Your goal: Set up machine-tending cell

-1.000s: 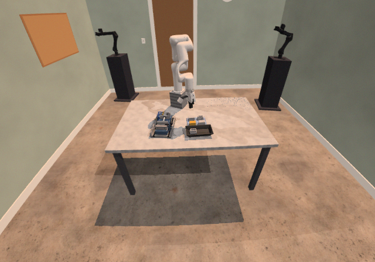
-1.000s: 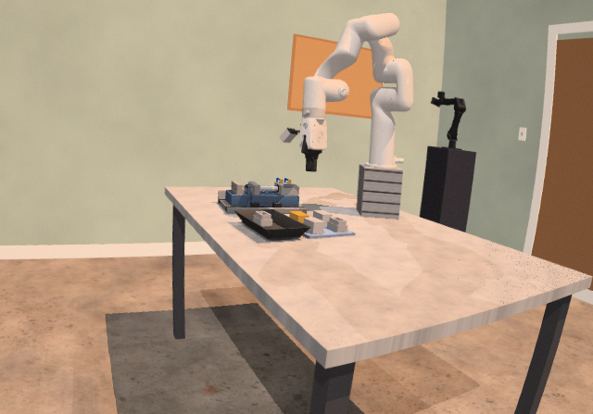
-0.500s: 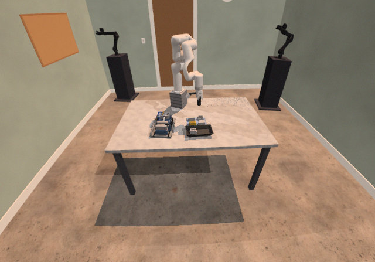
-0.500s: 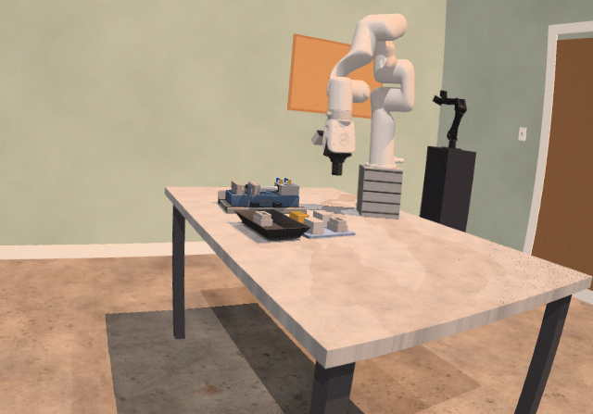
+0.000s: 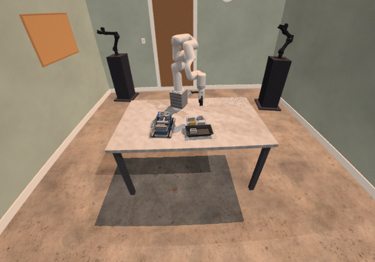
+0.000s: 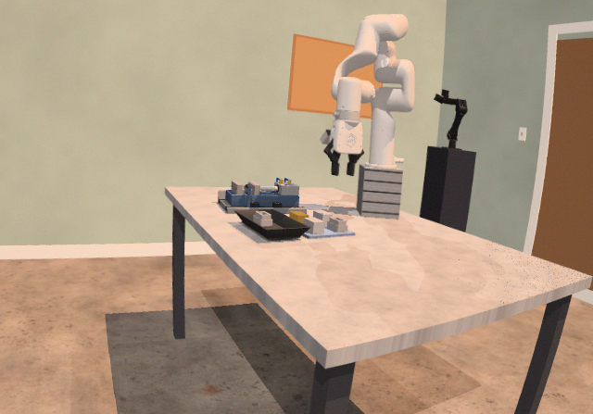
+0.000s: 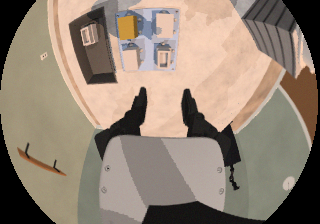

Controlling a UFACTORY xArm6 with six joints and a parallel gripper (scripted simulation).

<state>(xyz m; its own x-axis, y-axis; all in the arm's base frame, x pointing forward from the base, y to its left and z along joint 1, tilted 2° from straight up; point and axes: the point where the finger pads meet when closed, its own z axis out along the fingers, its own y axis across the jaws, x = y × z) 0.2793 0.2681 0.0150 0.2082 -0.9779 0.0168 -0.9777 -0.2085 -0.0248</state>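
My gripper (image 6: 344,169) is open and empty, high in the air above the table behind the infeed plate; it also shows in the wrist view (image 7: 163,104) and in the top view (image 5: 200,103). The light blue infeed plate (image 7: 148,39) holds a brass blank (image 7: 127,26), two plain grey aluminium blanks (image 7: 164,24) and one grey piece (image 7: 132,55) (image 7: 163,55) with dark marks on top. The dark outfeed tray (image 7: 94,51) holds one grey part (image 7: 88,35) with its pocket up. The blue vise (image 5: 162,124) stands left of the plate. I cannot tell what lies in its opening.
The arm's grey ribbed base block (image 5: 178,99) stands at the back of the table, close to the vise and plate. Two black pedestals (image 5: 121,77) (image 5: 273,82) with small dark arms stand on the floor behind the table.
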